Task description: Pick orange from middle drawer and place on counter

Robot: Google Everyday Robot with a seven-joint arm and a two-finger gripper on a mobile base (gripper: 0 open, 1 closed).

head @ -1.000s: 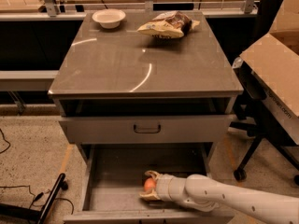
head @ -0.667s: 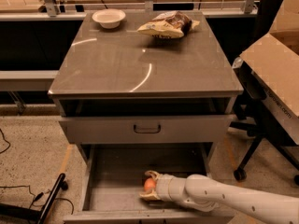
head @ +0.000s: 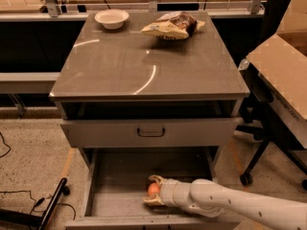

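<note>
Lab or workshop, indicated by metal drawer cabinet [head: 110, 134], speckled floor [head: 33, 150], loose cables [head: 21, 192], cardboard box [head: 283, 71], gripper [head: 154, 190] seen clasped on orange [head: 153, 189] in middle drawer [head: 120, 176].

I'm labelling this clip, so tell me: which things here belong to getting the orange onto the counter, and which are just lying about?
Belongs to the job: the orange, in the open middle drawer; the gripper, closed around it there; the counter above.
Just lying about: the white bowl and snack bag at the counter's back; the cardboard box to the right.
</note>
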